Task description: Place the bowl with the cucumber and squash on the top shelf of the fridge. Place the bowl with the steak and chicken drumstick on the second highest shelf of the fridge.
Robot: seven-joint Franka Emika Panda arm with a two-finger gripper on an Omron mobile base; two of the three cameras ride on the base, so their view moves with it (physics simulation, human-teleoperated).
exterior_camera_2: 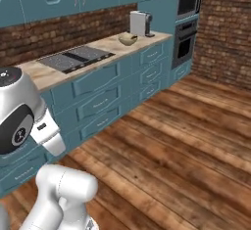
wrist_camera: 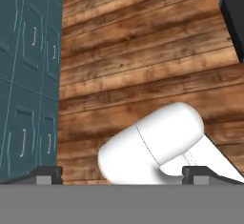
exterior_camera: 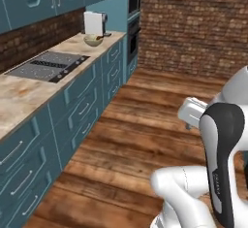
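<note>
The claw (wrist_camera: 122,175) sits at the bottom of the hand view, its two dark tips set wide apart near the lower left and lower right corners, nothing between them, so it is spread and carrying nothing. It points down at the plank floor (wrist_camera: 143,66), with teal cabinet fronts (wrist_camera: 28,75) running down the left edge. That looks like a tucked travel pose rather than a reach: nothing to grasp lies under it.

Over to the base views. The counter (exterior_camera: 29,91) runs along the left of the left base view, with the dark cooktop (exterior_camera: 48,66) set into it. At its far end, upper middle of the frame, a pale tan bowl (exterior_camera: 93,40) rests just in front of a white coffee machine (exterior_camera: 94,23); the right base view shows the same bowl (exterior_camera_2: 128,39) beside the machine (exterior_camera_2: 139,23) near the top centre. At this range its contents are too small to tell, and I cannot say it is a task bowl. Beyond it stands the built-in oven (exterior_camera_2: 186,40). The base probably has driving to do before any pickup.
</note>
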